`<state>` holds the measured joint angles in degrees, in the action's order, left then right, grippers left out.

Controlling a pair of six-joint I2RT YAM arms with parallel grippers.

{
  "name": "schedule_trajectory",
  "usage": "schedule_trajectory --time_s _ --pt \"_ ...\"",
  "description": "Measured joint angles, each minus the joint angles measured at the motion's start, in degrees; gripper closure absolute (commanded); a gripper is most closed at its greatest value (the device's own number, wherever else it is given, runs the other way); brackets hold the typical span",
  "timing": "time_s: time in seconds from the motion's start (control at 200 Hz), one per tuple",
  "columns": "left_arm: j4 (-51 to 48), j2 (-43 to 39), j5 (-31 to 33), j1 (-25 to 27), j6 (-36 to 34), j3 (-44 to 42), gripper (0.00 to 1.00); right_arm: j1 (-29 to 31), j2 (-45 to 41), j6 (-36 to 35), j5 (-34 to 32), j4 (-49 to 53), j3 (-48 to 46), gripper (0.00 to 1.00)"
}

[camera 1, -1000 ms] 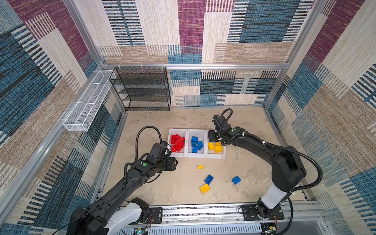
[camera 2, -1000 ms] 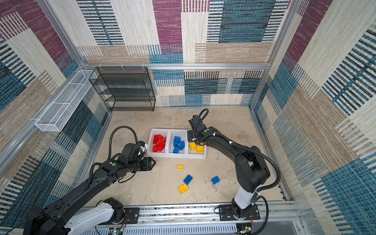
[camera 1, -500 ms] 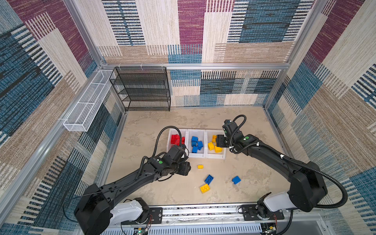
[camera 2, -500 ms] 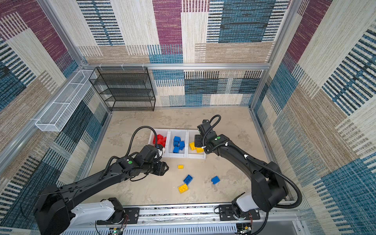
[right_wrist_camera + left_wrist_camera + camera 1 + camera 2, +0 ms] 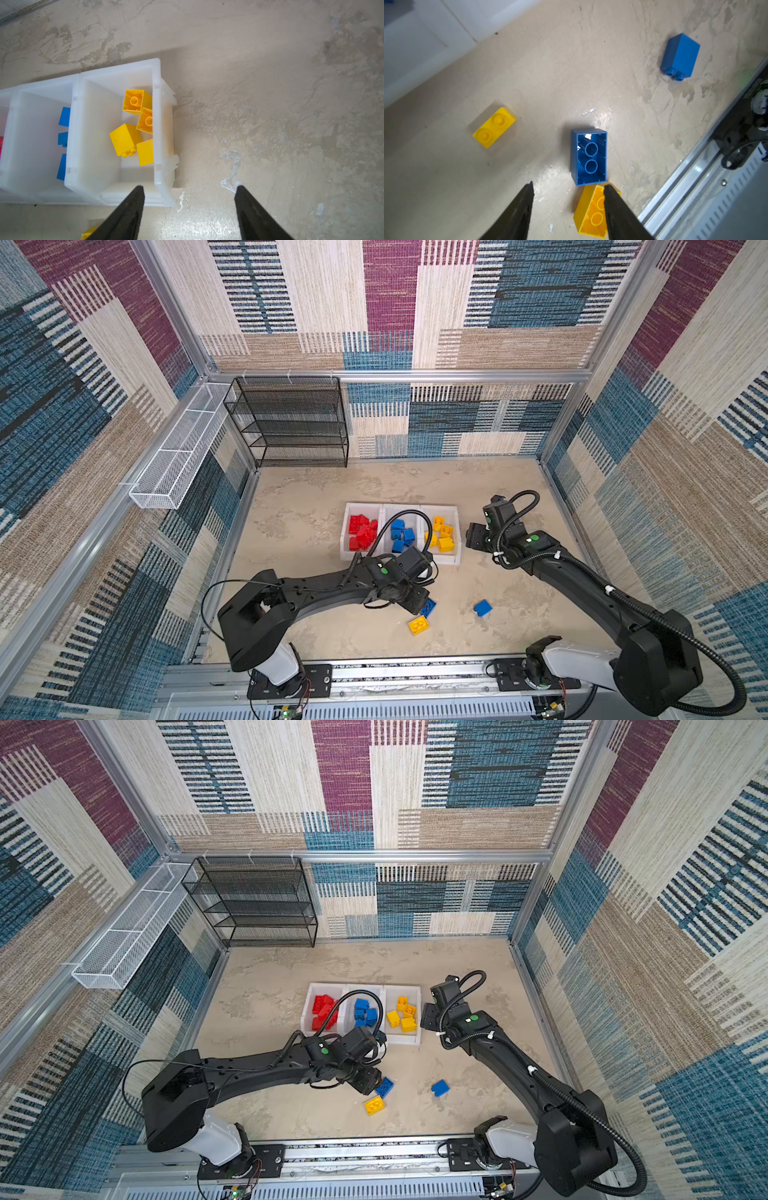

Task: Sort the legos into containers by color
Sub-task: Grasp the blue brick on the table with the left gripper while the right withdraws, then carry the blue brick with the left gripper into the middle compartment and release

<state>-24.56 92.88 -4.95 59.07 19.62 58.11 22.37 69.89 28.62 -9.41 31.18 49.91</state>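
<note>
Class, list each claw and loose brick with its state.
Left claw: open, empty.
Right claw: open, empty.
Long blue plastic brick: upside down, hollow up.
Square blue plastic brick: lying on its side.
Flat yellow plastic brick: studs up.
Larger yellow plastic brick: hollow side showing.

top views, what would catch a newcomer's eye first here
Centrally, three white bins hold red bricks, blue bricks and yellow bricks, one color each. Nearer the rail, a loose blue brick and loose yellow brick lie by the left gripper, fingers open.
</note>
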Motion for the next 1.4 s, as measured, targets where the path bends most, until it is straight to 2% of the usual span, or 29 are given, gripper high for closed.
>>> schedule_trajectory --time_s 0.275,0.416,0.586,0.871,0.982,1.157,1.297,1.397 --pt "-0.6 8.7 0.0 3.0 -2.8 5.7 0.46 -0.6 -1.6 0.4 0.0 0.2 -1.7 0.28" --pt "-1.7 12.3 0.1 3.9 -3.6 8.1 0.54 -0.7 -1.8 0.7 0.3 0.3 -1.9 0.28" --pt "-2.9 13.9 0.5 4.1 -4.7 9.3 0.73 -0.9 -1.9 0.8 0.4 0.3 -2.1 0.29" --pt "-4.2 13.2 2.5 3.6 -4.8 10.1 0.77 -1.0 -2.4 0.9 0.4 0.5 -2.2 0.29" --pt "-5.5 9.7 3.5 0.4 -5.1 11.6 0.77 -1.1 -3.1 0.9 0.4 0.8 -2.2 0.30" --pt "-5.2 4.5 5.6 -9.9 -8.0 14.8 0.75 -1.1 -3.7 0.9 0.4 1.2 -2.2 0.30" --pt "-5.3 7.2 6.8 -17.2 -9.6 18.5 0.74 -1.1 -3.8 0.9 0.5 1.2 -2.7 0.30" --pt "-6.1 11.9 6.4 -19.9 -10.6 22.4 0.68 -1.1 -3.8 0.9 1.5 1.2 -3.0 0.30"
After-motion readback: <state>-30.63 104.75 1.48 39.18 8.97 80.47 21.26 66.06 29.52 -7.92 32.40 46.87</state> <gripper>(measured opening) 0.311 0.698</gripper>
